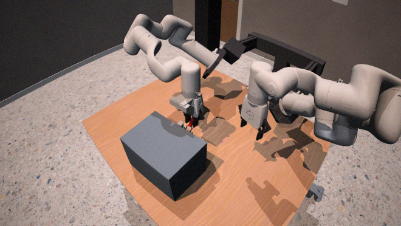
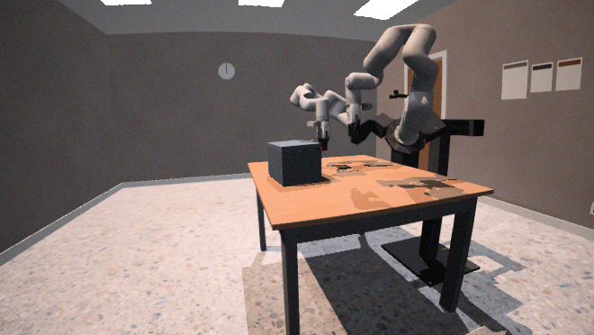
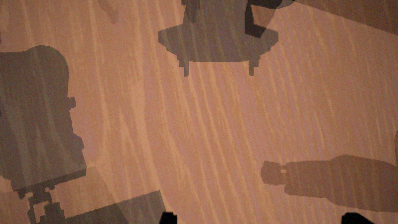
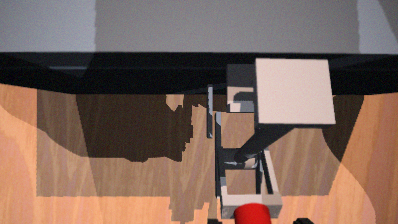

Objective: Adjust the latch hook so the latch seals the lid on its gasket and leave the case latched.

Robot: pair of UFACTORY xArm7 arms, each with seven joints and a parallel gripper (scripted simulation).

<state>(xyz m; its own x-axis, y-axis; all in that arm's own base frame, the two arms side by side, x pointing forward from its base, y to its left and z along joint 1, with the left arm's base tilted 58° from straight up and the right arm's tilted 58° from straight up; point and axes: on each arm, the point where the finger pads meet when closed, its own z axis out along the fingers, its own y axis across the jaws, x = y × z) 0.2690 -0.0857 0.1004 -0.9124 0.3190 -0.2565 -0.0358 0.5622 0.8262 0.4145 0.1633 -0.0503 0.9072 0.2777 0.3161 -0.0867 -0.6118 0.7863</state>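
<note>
Wooden table [image 1: 237,164] [image 2: 315,207] [image 3: 200,125] [image 4: 15,150]: red latch handle [image 1: 191,122] [image 2: 321,148] [image 4: 252,214] between fingertips of right pincer [image 1: 191,123] [image 2: 324,148] [image 4: 258,221], part-open, gripping nothing.

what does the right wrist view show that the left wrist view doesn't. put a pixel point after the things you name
Only the right wrist view: the case [image 1: 164,146] [image 2: 294,164] [image 4: 200,30], a pale square block [image 1: 180,123] [image 4: 295,90] at its latch, the red lever [image 1: 191,122] [image 2: 321,148] [image 4: 252,214], and the fingertips of the right hand [image 1: 191,121] [image 2: 323,145] [image 4: 258,221] either side of the lever, apart.

Only the left wrist view: the wide-open fingertips of the left hand [image 1: 250,132] [image 2: 355,128] [image 3: 259,219], with only table between them.

Both: the wooden table top [image 1: 106,121] [image 2: 306,203] [image 3: 215,110] [image 4: 15,175], with shadows across it.
</note>
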